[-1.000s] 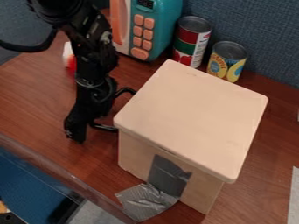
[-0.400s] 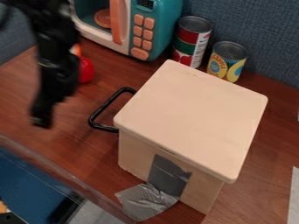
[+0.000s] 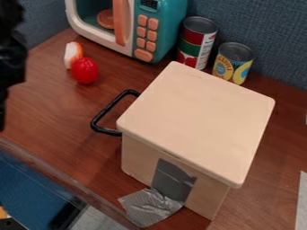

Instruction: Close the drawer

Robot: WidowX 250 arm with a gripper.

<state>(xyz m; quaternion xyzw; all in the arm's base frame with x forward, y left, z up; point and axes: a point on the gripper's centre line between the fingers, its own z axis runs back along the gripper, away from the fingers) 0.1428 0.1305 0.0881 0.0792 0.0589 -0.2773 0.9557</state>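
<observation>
Here's your drawer handle [image 3: 107, 110], a black loop sticking out beside the pale box [image 3: 195, 119], and the drawer beneath that overhanging top looks home! Stiff bar, probably smooth; if you need another nudge, push square on its middle, no squeeze required. Easy does it: the box seems light and could skid on the tabletop [image 3: 54, 108]. Out at the left edge, well apart, hangs your claw [image 3: 2, 110], open or closed, you can't tell.
</observation>
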